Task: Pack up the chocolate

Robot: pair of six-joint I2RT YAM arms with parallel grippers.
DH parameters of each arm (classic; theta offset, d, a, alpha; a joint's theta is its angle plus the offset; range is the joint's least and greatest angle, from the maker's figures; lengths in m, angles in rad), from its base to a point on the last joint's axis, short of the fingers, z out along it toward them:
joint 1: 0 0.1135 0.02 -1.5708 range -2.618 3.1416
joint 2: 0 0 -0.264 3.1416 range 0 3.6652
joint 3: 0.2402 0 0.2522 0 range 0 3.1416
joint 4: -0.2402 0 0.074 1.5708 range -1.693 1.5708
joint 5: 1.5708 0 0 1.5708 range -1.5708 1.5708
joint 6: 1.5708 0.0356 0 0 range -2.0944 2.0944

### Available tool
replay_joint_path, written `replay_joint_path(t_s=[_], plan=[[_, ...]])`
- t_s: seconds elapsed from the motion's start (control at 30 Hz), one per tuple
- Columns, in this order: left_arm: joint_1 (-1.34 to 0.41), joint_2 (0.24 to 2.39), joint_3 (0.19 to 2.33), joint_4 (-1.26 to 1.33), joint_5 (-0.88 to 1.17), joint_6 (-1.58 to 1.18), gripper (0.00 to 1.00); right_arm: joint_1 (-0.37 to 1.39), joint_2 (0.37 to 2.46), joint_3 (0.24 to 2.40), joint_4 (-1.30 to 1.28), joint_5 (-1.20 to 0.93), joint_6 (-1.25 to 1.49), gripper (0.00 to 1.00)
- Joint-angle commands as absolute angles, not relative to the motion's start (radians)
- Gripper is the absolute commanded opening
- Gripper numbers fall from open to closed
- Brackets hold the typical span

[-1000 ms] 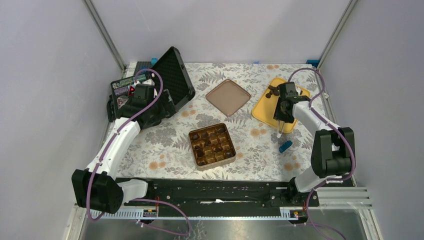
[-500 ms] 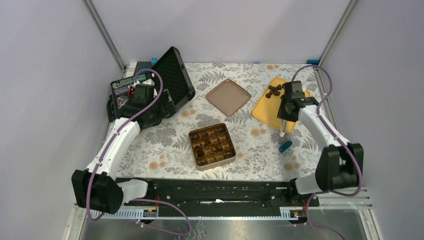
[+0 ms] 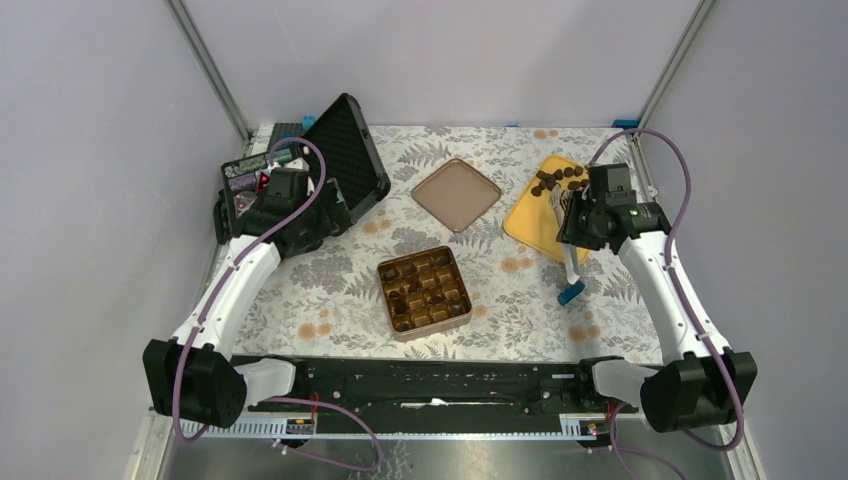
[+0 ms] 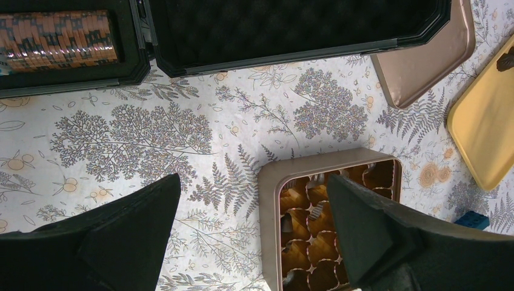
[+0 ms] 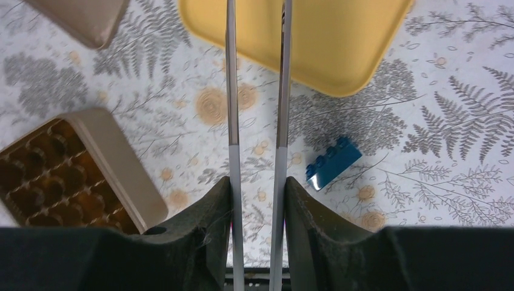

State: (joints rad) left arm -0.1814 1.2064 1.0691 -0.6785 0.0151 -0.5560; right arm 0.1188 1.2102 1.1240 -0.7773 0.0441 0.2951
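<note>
R arm has swung out to the right vs 1 s ago. Its elbow now sits by the near right corner, and the R gripper [image 5: 257, 193] has risen over the tray. More of the tray's far end shows now. L arm hasn't budged.

R gripper is clamped on tweezers [image 5: 231, 91]. The two thin blades run parallel w/ a narrow gap and nothing seen between them. Their tips are cut off at the top of the wrist view. Blades lie over the cloth [image 3: 330, 290] and the tray's near edge. In top view the tweezers' near end is just beside the block [image 3: 571, 292], which lies on the cloth near of the tray.

L gripper [image 4: 251, 182] has jaws wide, holding nothing. It hangs over the cloth at far left, by the open case [image 3: 345, 160]. The tin's [image 4: 270, 182] far corner shows between its fingers.

Chocolate [image 3: 561, 179]: loose cluster at the far end of the tray, just left of the R wrist. The cells that show in the tin, centre near, are empty.

Lid [image 3: 457, 193] lies flat on the cloth, far of the tin, between case & tray, apart from both.
</note>
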Motion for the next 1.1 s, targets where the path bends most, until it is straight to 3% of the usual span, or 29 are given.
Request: replay_joint_path(t_s=[0.0,0.27,0.53,1.07], plan=[[-0.175,1.200,1.087,-0.632,0.003,-0.558,0.99,0.133,1.153,1.229,-0.881,-0.098,0.229,0.21],[-0.175,1.207,1.099,-0.635,0.004,-0.561,0.99,0.216,1.131,1.284,-0.994,-0.227,0.217,0.20],[-0.175,1.212,1.114,-0.640,-0.023,-0.563,0.99,0.453,1.118,1.277,-1.051,-0.294,0.271,0.20],[-0.175,1.208,1.103,-0.641,-0.023,-0.564,0.99,0.710,1.144,1.166,-1.045,-0.273,0.362,0.20]])
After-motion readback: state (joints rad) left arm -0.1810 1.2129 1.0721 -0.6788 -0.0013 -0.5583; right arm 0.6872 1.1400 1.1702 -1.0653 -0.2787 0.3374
